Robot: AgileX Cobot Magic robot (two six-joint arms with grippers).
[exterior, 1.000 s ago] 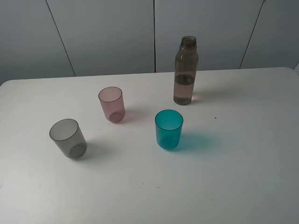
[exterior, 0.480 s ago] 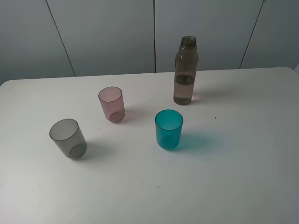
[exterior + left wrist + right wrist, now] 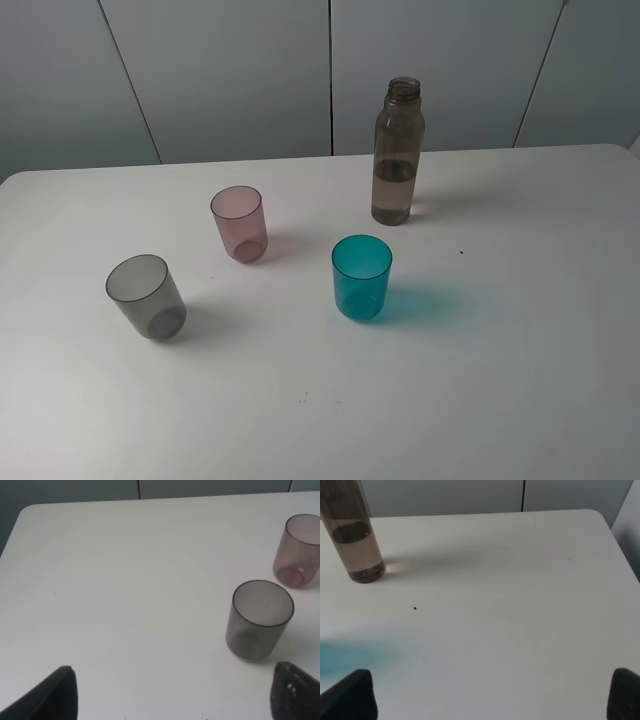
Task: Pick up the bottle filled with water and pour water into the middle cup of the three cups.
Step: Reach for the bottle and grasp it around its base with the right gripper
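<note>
The smoky-brown bottle point(image 3: 395, 150) stands upright and uncapped at the back of the white table point(image 3: 520, 330), partly filled with water. It also shows in the right wrist view point(image 3: 352, 535). The pink middle cup point(image 3: 238, 223) stands between the smoky grey cup point(image 3: 147, 297) on the left and the teal-blue cup point(image 3: 361, 277) on the right. Neither gripper shows in the exterior view. My left gripper point(image 3: 175, 700) is open and empty, short of the grey cup point(image 3: 260, 620) and the pink cup point(image 3: 298, 550). My right gripper point(image 3: 485, 700) is open and empty, well back from the bottle.
Grey wall panels point(image 3: 330, 70) stand behind the table's far edge. A small dark speck point(image 3: 414, 608) lies on the table near the bottle. A teal glow point(image 3: 350, 652) from the blue cup tints the table in the right wrist view.
</note>
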